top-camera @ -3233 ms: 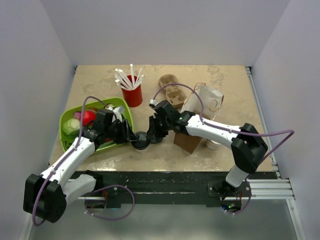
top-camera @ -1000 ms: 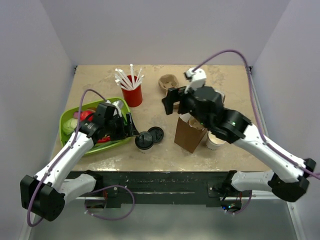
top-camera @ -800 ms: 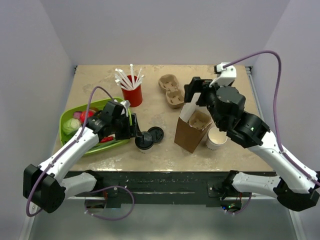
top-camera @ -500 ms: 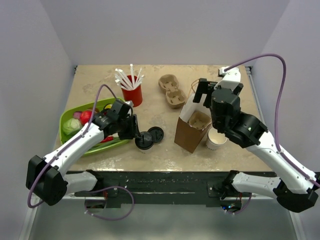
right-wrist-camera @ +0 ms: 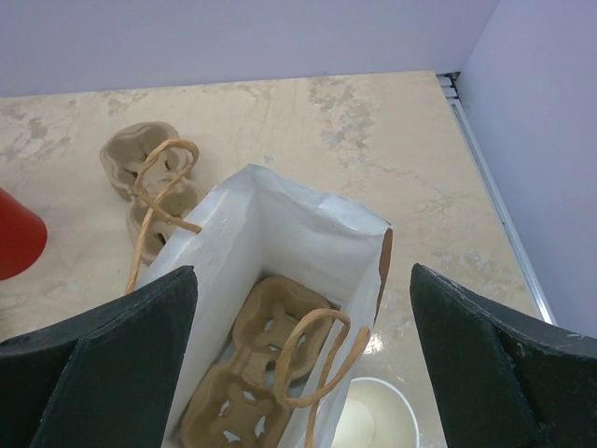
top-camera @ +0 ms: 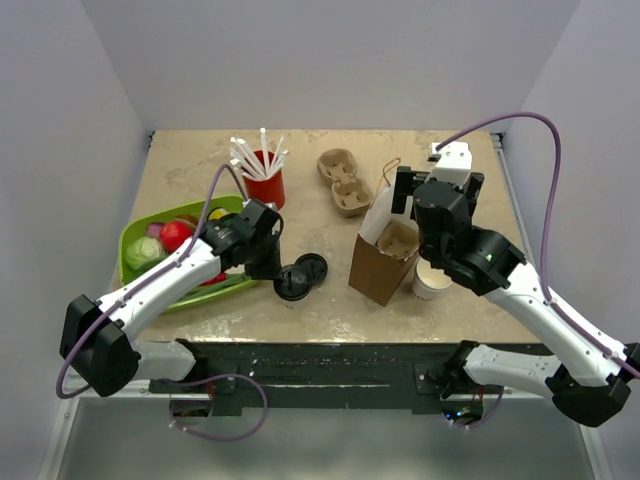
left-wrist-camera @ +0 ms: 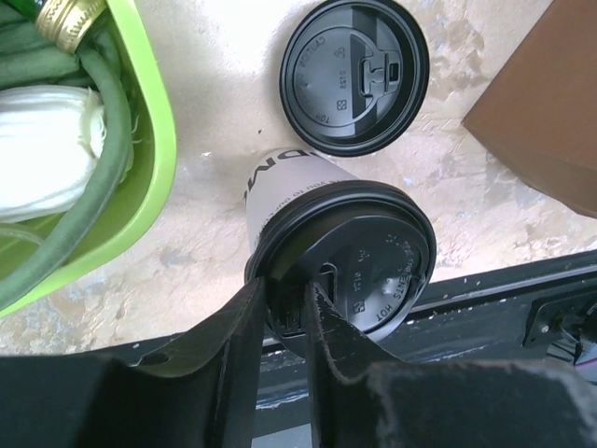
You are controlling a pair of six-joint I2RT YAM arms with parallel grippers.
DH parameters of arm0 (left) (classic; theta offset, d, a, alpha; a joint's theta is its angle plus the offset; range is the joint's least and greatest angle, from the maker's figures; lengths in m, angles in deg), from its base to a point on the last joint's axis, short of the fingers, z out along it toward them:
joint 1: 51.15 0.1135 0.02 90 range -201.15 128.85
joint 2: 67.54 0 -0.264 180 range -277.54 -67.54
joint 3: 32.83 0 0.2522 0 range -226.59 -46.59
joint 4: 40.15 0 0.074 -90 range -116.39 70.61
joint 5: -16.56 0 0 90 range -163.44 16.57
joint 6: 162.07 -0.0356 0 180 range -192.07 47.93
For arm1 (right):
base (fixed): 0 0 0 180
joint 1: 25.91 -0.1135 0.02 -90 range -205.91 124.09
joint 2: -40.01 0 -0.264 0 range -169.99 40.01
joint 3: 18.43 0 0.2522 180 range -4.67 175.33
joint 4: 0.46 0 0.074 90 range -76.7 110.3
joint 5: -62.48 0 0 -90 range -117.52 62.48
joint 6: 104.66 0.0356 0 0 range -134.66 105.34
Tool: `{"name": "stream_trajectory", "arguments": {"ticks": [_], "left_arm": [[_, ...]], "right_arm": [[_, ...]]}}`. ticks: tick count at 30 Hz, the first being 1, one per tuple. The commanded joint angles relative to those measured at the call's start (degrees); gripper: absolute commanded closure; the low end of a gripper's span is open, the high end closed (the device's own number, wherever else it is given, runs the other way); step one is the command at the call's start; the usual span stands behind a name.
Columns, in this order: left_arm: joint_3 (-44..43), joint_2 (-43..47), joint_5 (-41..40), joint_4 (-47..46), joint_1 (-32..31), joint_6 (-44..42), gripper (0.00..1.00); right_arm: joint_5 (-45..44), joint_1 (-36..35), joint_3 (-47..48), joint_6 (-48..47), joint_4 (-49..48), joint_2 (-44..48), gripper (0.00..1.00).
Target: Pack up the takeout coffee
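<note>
Left gripper [left-wrist-camera: 287, 301] closes on the takeout coffee [left-wrist-camera: 359, 266]
Its jaws are still apart at the rim on top. The right gripper [right-wrist-camera: 303, 289] hangs over the brown bag [right-wrist-camera: 270, 217], jaws wide apart.

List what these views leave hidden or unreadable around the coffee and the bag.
- Left wrist view: the left hand hides the coffee's near rim.
- Right wrist view: the carrier hides the bag's floor.
- Right wrist view: the bottom edge cuts off the lidless cup.
</note>
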Motion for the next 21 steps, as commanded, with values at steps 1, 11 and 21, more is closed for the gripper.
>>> {"name": "stream_trajectory", "arguments": {"ticks": [1,11,21], "left_arm": [[-2.50,-2.31,-2.93,2.25,-1.41,1.65,0.74],[-7.25,-6.44,-8.29,7.96,-4.75,1.12,0.76],[-9.09,-9.17,-7.77,8.58,-6.07,-0.29,0.99]], "right_arm": [[-2.44,0.56,-1.02,-0.79,-1.49,1.16,0.02],[-2.17,0.73,-1.38,-0.61,-1.31,1.51,0.02],[-2.26,1.00,-2.26,-0.61,-1.23,1.86,0.03]]}}
